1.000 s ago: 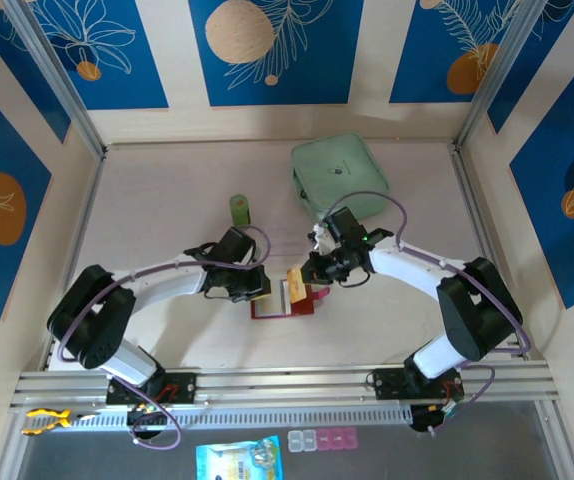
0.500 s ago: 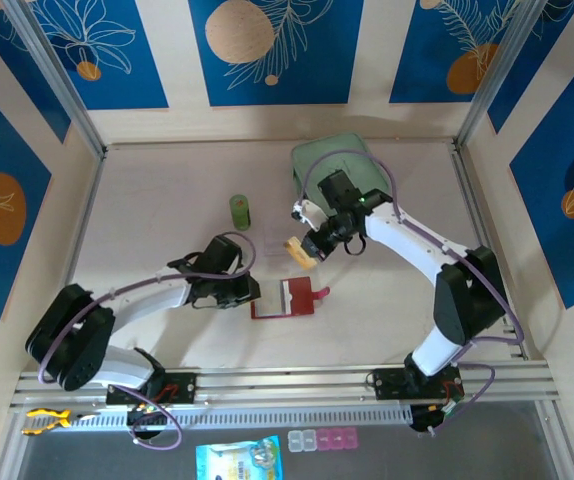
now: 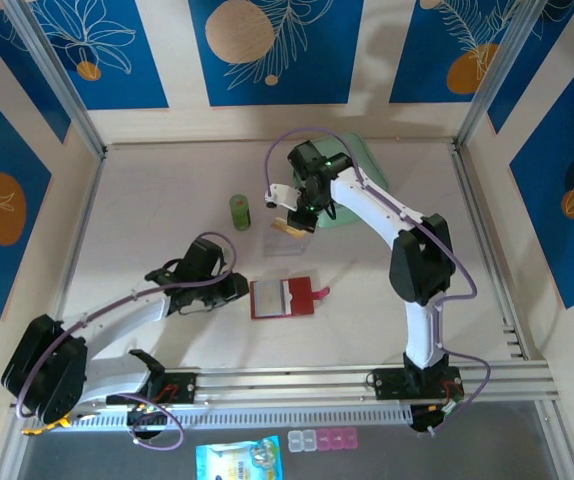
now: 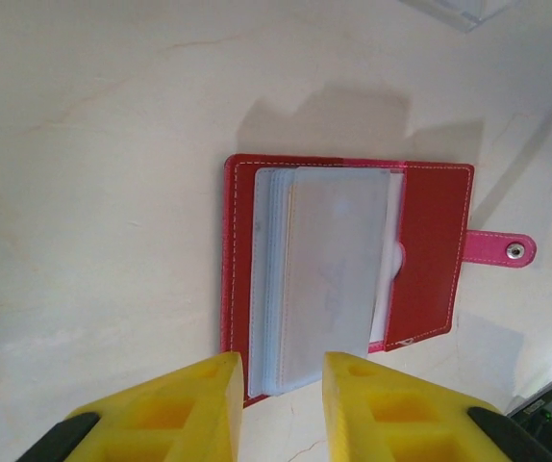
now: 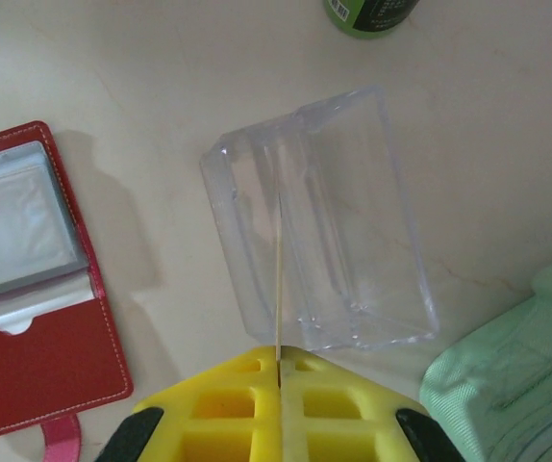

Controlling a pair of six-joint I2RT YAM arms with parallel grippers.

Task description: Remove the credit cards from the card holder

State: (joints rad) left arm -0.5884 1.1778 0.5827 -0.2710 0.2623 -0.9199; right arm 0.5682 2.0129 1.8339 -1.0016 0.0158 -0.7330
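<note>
Card holder lies open and flat on the pale, faintly veined desk, mid-desk toward the near edge.

Mint-green pouch: soft woven fabric, rounded corner, at the far side of the desk. No readable print on it.

Card holder, closer: red leather-like cover with white stitching, and a stack of greyish clear sleeves on the inner side. Its pink tab sticks out sideways and carries a round metal snap.

Left tool: yellow blocky fingers stand a little apart, gripping nothing, just off the holder's edge.

Clear box: hard see-through plastic, rectangular, with ribbed dividers inside. It sits between the holder and the pouch.

Right tool: yellow fingers pressed together on one credit card, seen edge-on as a thin tan line over the box. Cannot tell whether its far end is inside.

Green bottle: small and cylindrical, just beyond the box. Its label print is too small to read.
</note>
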